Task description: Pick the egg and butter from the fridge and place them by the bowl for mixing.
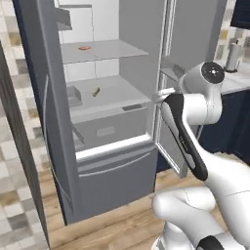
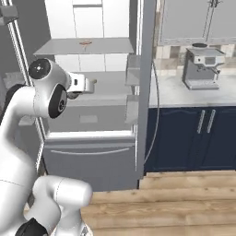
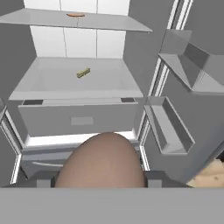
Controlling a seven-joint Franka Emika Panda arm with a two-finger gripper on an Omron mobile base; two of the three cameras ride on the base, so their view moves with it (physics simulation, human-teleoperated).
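now the end effector (image 3: pixel 103 183) grips the egg (image 3: pixel 103 159) at bottom centre, before the open fridge (image 1: pixel 110 161). the butter (image 3: pixel 83 72) lies on the middle shelf, upper left. a hurried swing toward the worktop (image 2: pixel 193 94) could drop the smooth egg.

One small yellow-olive oblong butter stick (image 3: pixel 83 72) is counted, one smooth brown rounded egg (image 3: pixel 102 162), one flat brownish-orange lump (image 1: pixel 84 48), one silver coffee machine (image 2: pixel 202 68), and one white bottle (image 1: pixel 233 56).
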